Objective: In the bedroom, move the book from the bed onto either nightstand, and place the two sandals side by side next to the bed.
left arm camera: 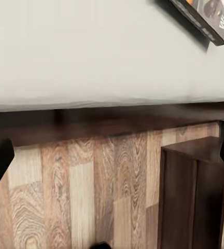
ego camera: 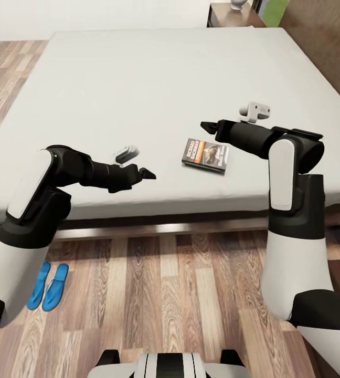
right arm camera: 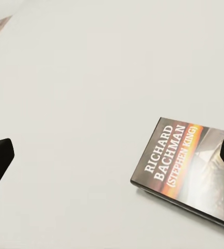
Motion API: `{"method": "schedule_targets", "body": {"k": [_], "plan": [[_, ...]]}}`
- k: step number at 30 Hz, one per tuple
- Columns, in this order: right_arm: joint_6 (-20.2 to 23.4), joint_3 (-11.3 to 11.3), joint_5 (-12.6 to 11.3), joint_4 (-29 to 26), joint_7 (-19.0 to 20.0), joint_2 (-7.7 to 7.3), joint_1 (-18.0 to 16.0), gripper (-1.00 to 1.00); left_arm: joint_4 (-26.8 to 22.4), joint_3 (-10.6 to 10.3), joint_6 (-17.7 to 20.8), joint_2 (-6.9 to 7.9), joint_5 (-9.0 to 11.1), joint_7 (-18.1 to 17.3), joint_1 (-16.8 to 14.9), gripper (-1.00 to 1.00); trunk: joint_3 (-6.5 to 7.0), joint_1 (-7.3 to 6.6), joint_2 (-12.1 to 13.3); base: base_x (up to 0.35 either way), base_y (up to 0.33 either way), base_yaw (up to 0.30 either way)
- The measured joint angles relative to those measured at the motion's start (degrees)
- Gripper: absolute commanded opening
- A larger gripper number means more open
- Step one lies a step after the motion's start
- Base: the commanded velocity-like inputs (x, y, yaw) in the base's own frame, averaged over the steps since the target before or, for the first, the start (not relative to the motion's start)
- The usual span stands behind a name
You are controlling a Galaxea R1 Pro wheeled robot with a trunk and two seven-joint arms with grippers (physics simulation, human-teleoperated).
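Book (ego camera: 205,155) lies flat on the bed (ego camera: 138,79), near its front edge, at 7 o'clock from my right pincer (ego camera: 208,126), which hangs released. Judged light, thin, stiff; soft mattress should let me nip its near edge.

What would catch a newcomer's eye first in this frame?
Probably the book, dark with an orange band, lying flat near the front edge of the big off-white bed, between the right gripper and the left gripper, both of which hover empty above the mattress. Next, the two sandals, bright blue, lying side by side on the wooden floor at the robot's left, a little out from the bed.
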Motion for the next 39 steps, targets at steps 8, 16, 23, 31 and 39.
{"method": "schedule_targets", "body": {"k": [8, 16, 23, 31, 39], "plan": [[0.00, 0.12, -0.01, 0.00, 0.04, 0.00, 0.45, 1.00, 0.00, -0.11, 0.15, 0.03, 0.00, -0.01, 0.04, 1.00, 0.75, -0.01, 0.00, 0.278, 0.000, 0.000], [0.00, -0.29, 0.03, -0.04, 0.11, -0.10, 1.20, 1.00, 0.00, -0.29, 0.25, 0.04, -0.03, -0.01, 0.07, 1.00, 1.49, 0.00, 0.00, 0.275, 0.000, 0.000], [0.00, -0.60, 0.06, -0.07, 0.14, -0.19, 1.49, 1.00, 0.17, -0.29, 0.25, -0.13, -0.09, -0.01, 0.32, 1.00, 2.15, 0.02, 0.00, 0.102, 0.000, 0.000], [-0.03, -1.56, 0.16, -0.09, 0.25, -2.34, 3.82, 1.00, 0.61, -0.17, 0.05, -1.24, -1.63, -0.13, 0.54, 1.00, 2.89, 0.02, 0.00, 0.022, 0.000, 0.000], [-0.02, -3.29, -0.08, -0.09, 2.10, -4.81, 6.14, 1.00, 0.73, -0.09, 0.03, -1.78, -2.40, -0.17, 0.58, 1.00, 3.64, 0.02, 0.00, 0.004, 0.000, 0.000]]}}
